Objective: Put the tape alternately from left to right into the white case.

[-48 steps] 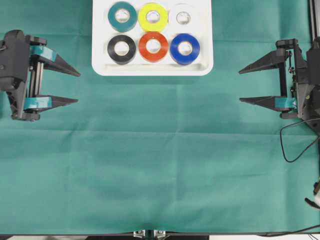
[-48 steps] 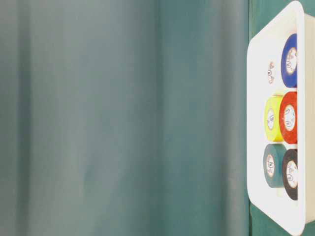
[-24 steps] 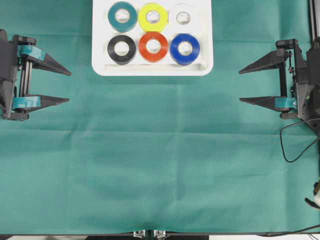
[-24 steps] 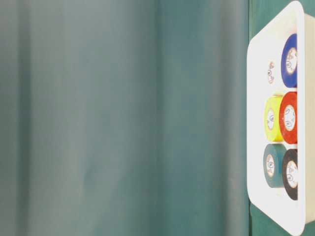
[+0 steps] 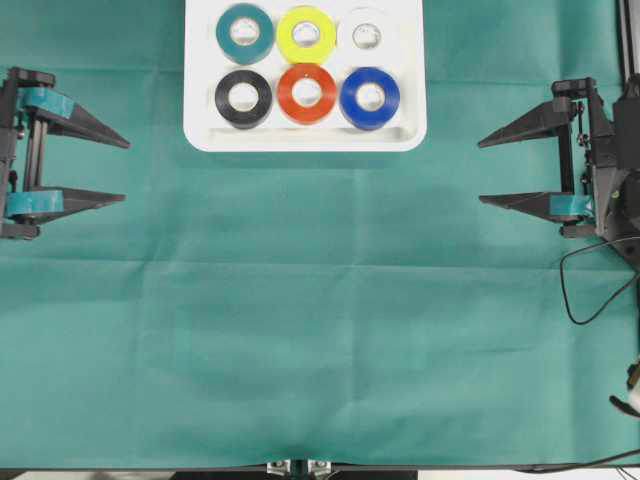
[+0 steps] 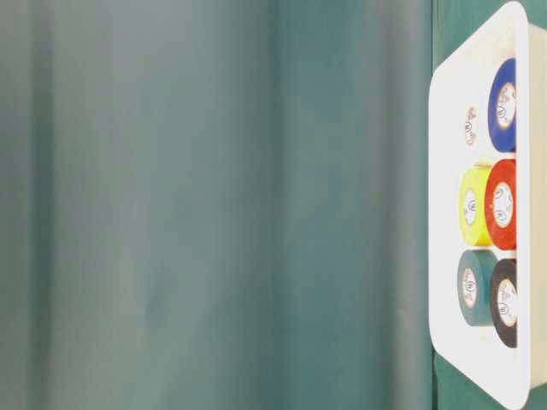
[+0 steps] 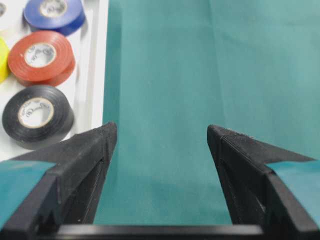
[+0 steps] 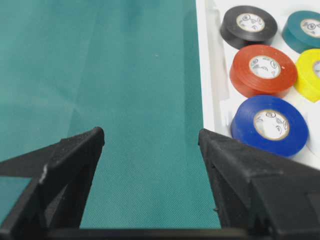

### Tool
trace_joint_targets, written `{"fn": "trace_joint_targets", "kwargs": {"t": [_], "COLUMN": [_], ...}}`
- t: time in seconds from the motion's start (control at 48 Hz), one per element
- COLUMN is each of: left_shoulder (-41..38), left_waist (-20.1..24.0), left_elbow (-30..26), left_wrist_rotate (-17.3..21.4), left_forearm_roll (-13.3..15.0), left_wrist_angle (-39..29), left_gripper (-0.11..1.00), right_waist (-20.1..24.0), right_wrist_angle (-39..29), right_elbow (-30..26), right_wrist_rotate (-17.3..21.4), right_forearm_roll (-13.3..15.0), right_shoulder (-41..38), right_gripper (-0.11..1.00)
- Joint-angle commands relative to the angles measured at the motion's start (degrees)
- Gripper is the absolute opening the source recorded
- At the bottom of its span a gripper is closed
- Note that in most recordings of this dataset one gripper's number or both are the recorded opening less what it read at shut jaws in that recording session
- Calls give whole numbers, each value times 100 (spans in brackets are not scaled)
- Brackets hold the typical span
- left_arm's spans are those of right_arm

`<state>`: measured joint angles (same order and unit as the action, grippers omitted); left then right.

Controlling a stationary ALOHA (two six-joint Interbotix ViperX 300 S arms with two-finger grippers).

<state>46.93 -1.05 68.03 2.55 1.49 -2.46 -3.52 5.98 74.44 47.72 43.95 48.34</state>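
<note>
While the left gripper (image 5: 112, 170) draws back toward the left edge of the green-clothed worktop (image 5: 320, 330), its black jaws spread wide and carrying nothing, it sits further from the middle than it did a second ago. The right gripper (image 5: 483, 171) has not stirred, its jaws likewise parted and empty, well apart from the shallow white plastic case with rounded corners (image 5: 305, 138). Inside that case lie all six glossy ring-shaped rolls of tape: teal (image 5: 245, 33), yellow (image 5: 306, 34) and white (image 5: 366, 35) in the far row, black (image 5: 243, 97), red-orange (image 5: 307, 93) and blue (image 5: 370, 97) in the near row. With no roll left on the cloth and both arms clear, the job looks finished to me.
</note>
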Motion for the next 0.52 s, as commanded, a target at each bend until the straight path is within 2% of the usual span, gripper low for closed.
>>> {"fn": "trace_joint_targets", "kwargs": {"t": [0.0, 0.501], "left_shoulder": [105, 747], "left_waist": [-18, -9], "left_elbow": [-18, 343], "left_wrist_rotate": [-9, -9], "left_forearm_roll": [9, 9], "left_wrist_angle": [53, 44], "left_gripper": [93, 93], "right_waist": [18, 18], "right_wrist_angle": [-53, -475], "right_elbow": [-62, 202], "right_wrist_rotate": [0, 18], "right_forearm_roll": [-18, -18], "right_shoulder": [79, 940], "right_gripper": [81, 81]}}
